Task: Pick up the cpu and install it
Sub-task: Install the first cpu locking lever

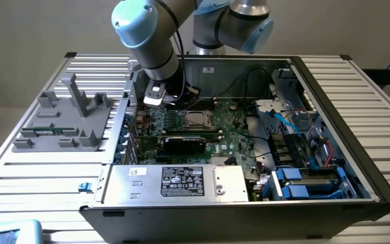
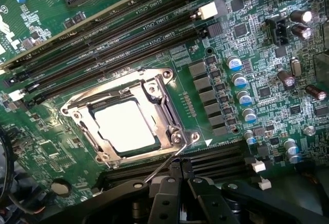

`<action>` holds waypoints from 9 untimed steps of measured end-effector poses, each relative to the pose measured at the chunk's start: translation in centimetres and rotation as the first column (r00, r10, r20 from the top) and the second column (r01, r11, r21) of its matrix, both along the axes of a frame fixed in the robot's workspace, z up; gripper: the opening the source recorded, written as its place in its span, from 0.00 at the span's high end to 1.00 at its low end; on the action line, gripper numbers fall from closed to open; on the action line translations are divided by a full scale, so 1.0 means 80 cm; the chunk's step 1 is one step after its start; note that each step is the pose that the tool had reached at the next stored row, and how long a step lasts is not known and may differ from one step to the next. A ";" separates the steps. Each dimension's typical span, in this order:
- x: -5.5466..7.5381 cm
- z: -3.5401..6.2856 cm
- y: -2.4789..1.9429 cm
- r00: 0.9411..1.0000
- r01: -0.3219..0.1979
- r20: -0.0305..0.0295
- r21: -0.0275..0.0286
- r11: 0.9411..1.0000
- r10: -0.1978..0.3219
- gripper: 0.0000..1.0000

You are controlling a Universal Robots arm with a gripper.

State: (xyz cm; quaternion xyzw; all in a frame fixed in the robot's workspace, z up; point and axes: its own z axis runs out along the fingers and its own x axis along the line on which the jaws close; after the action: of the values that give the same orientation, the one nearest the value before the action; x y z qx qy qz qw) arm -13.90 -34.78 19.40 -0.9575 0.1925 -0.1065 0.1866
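The cpu (image 2: 125, 127), a flat square chip with a bright silver top, lies in its socket on the green motherboard (image 2: 46, 147). The metal socket frame (image 2: 169, 126) lies around it. In the exterior view the cpu (image 1: 196, 118) sits in the middle of the open computer case. My gripper (image 2: 180, 171) is shut, its black fingertips together just beside the socket's corner. The thin wire socket lever (image 2: 162, 170) runs slantwise right by the fingertips; I cannot tell whether it is pinched. In the exterior view my gripper (image 1: 171, 101) hangs low over the board, at the socket's left.
Long black memory slots (image 2: 118, 39) run beside the socket, and a row of capacitors (image 2: 241, 88) stands on its other side. A black expansion card (image 1: 191, 140), a silver box with a black label (image 1: 181, 183) and blue drive bays (image 1: 303, 183) crowd the case. A grey fixture (image 1: 66, 119) stands on the table.
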 end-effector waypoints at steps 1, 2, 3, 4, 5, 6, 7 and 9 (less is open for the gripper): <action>0.000 -0.001 0.0000 1.000 0.000 0.000 0.001 1.000 0.000 0.89; 0.000 -0.002 0.0000 1.000 0.000 0.000 0.002 1.000 0.000 0.89; 0.000 -0.003 0.0000 1.000 0.000 0.000 0.004 1.000 0.000 0.89; 0.000 -0.003 0.0000 1.000 0.000 0.000 0.006 1.000 0.000 0.89; 0.000 -0.004 0.0000 1.000 0.000 0.000 0.007 1.000 0.000 0.89; 0.001 -0.004 0.0001 1.000 0.000 0.000 0.008 1.000 0.000 0.89; 0.002 -0.004 0.0001 1.000 0.000 0.000 0.008 1.000 0.000 0.89; 0.004 -0.005 0.0001 1.000 0.000 0.000 0.010 1.000 0.000 0.89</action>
State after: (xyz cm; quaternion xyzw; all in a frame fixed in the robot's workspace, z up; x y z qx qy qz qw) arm -13.54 -34.78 19.02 -0.9566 0.1931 -0.1056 0.1912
